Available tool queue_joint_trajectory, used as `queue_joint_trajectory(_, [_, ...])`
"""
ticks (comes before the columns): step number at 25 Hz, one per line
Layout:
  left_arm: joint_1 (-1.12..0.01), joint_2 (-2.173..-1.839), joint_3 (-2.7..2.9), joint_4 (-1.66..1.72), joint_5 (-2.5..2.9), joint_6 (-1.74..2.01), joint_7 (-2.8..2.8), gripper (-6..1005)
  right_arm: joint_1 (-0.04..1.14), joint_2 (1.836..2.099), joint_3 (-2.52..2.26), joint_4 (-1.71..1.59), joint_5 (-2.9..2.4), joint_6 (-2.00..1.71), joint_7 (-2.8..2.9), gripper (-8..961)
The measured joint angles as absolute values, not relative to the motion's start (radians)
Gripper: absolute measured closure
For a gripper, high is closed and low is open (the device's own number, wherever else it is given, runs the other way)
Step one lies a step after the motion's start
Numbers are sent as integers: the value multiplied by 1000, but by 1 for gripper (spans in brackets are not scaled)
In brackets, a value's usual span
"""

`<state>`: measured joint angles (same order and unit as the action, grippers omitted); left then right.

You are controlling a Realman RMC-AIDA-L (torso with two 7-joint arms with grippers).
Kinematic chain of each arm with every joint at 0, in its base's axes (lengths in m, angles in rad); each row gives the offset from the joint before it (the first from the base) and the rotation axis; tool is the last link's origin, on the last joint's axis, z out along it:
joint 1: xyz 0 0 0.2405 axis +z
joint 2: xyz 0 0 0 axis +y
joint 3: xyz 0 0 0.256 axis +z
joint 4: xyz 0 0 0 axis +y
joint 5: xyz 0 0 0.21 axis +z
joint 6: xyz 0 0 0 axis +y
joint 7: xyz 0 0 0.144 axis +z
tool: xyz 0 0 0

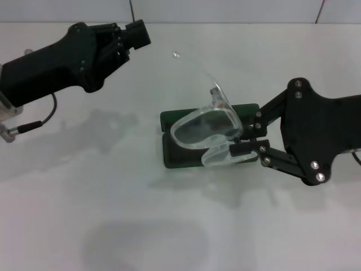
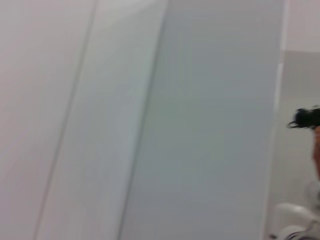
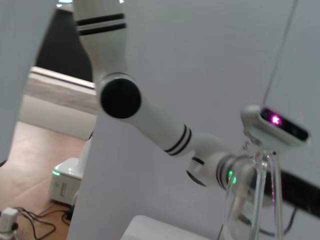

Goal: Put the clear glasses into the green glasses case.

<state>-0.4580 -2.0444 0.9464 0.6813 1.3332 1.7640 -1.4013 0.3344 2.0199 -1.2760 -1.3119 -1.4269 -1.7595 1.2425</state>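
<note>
1. While the clear glasses [image 1: 206, 127] hang over the green glasses case [image 1: 175, 119], the right end effector [image 1: 243, 145] grips them from the robot's right, its fingers closed on the frame at the end nearest that arm
2. Seen from the head view, the frame's long axis runs roughly left to right, close to the long axis of the case beneath it; one clear temple arm sticks up and back, away from the case, so the pair is tilted rather than lying flat
3. Whether the lower lens rim already touches the case I cannot tell — the clear plastic blurs into the green under it
4. The case lies on the white surface [image 1: 113, 226], open as far as I can judge, with only green edges showing around the glasses; nothing else appears inside it
5. My judgement: the coming move is the left end effector moving in toward the raised temple arm, while the right one keeps holding the glasses above the case — the raised temple arm could catch on the rim or lid
6. The left end effector [image 1: 134, 33] is well apart at the far left of the surface; its fingers are closed
</note>
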Motion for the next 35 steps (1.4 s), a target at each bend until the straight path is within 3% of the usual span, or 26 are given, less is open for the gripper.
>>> queue_joint_trajectory(16, [-459,-2026,945,653,1351,1639,-1454,943,307,2021,-1276,-1436,-1335,-1831,1136,897])
queue_joint_trajectory(35, [-603,-2038,1034,610,1421,1730,-1568,942,327,2021,-1276,-1395,-1294,-1827,1081,896])
